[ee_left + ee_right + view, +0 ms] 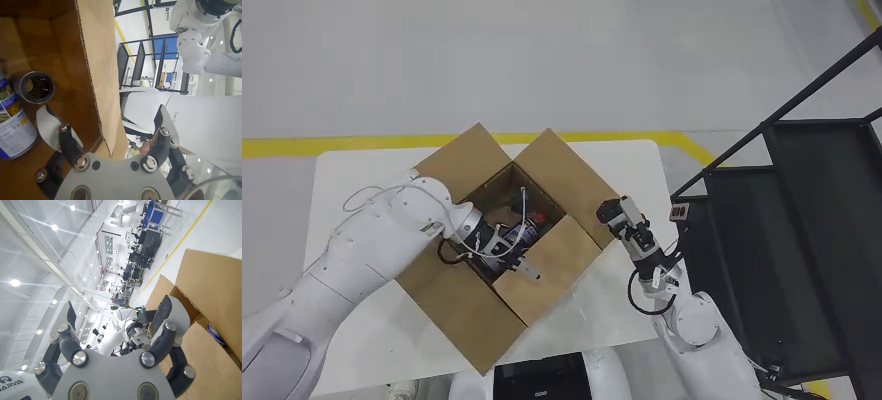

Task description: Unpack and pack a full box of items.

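So, box [457, 305]: open on the table [352, 170], flaps out.
Left gripper [103, 115]: fingers spread, nothing grasped; box wall [98, 75] straddled, one finger inside, one outside.
Right gripper [118, 304]: released too, moving beside a flap [577, 185].
Contents: can [13, 121] and dark tube [36, 87] sat inside, near the inside finger.
Risk: if closed or lifted like this, cardboard gets pinched instead of an item, and the box could be dragged or tipped.
Also: can might get knocked rolling.

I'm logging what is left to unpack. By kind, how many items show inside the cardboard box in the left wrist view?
Blue-and-white labelled can: 1
Dark hollow cylinder: 1
Total: 2 visible in the brown cardboard box; others may lie hidden.
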